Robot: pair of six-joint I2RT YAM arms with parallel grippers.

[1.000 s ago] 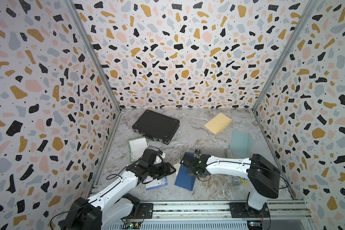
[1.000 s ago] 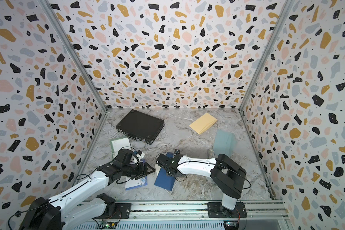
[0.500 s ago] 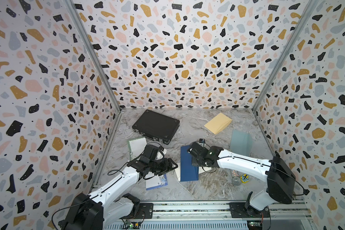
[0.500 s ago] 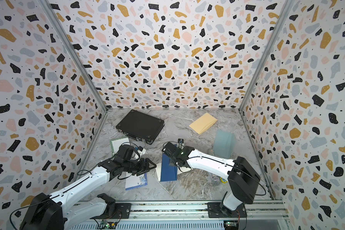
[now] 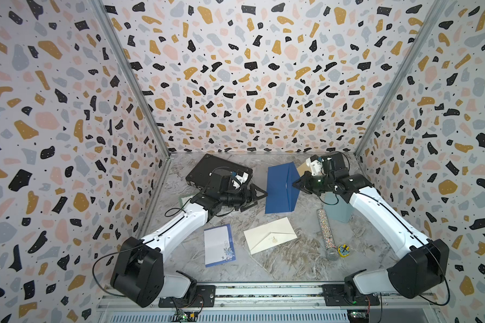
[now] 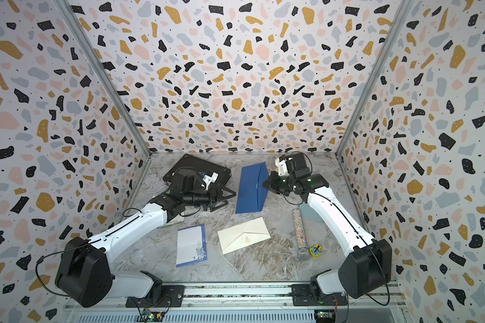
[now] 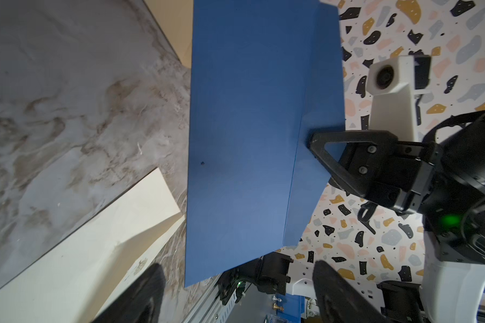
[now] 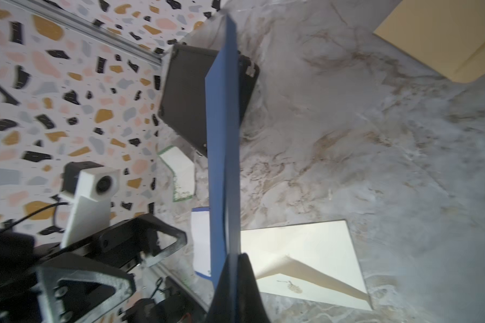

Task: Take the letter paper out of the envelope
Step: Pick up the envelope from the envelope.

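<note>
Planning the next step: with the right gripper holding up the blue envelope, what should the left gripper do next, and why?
Probably ease the left gripper forward and close on the free edge of the blue envelope: its jaws stand open just short of it, while the right gripper pinches the flap side.

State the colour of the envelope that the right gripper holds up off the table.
The envelope is plain dark blue, seen best in the left wrist view.

White arm links (image 5: 177, 228), black joint housings (image 5: 417, 271), thin black cables (image 5: 93, 272), white camera mount (image 7: 387, 75), green light (image 7: 448, 219).
</note>
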